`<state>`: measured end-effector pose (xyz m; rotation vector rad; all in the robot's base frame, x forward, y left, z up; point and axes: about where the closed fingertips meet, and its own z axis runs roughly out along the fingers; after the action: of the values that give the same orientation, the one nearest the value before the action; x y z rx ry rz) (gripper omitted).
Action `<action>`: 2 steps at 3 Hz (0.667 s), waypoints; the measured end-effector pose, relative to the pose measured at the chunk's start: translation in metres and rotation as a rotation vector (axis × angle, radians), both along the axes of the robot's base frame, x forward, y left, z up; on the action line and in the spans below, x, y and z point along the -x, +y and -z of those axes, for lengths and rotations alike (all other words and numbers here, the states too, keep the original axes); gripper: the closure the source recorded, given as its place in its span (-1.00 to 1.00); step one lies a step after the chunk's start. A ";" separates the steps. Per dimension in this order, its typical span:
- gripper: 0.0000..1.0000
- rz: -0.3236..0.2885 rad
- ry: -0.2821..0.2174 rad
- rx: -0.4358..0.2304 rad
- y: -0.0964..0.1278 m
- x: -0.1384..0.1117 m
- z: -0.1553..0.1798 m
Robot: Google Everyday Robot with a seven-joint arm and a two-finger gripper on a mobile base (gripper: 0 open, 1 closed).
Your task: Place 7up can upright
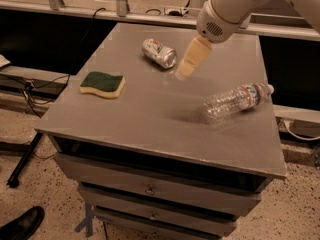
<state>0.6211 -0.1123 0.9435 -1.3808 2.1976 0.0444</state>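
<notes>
The 7up can (pixel 159 53) lies on its side at the back middle of the grey table top (pixel 135 114), its shiny end facing right and front. My gripper (pixel 186 70) hangs from the white arm just right of the can, above the table, its cream fingertips (pixel 192 58) pointing down and left. It holds nothing that I can see.
A clear crinkled plastic bottle (pixel 236 100) with a red-and-white label lies on its side at the right. A green and yellow sponge (pixel 102 84) lies at the left. Drawers sit below the table top. A black shoe (pixel 22 226) shows at the bottom left.
</notes>
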 end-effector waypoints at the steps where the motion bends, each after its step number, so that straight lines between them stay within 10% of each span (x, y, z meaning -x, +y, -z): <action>1: -1.00 0.056 -0.015 -0.116 0.036 -0.043 0.006; 2: -1.00 0.118 -0.050 -0.215 0.065 -0.082 0.012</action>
<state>0.7028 -0.0473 0.9320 -1.1214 2.1585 0.1957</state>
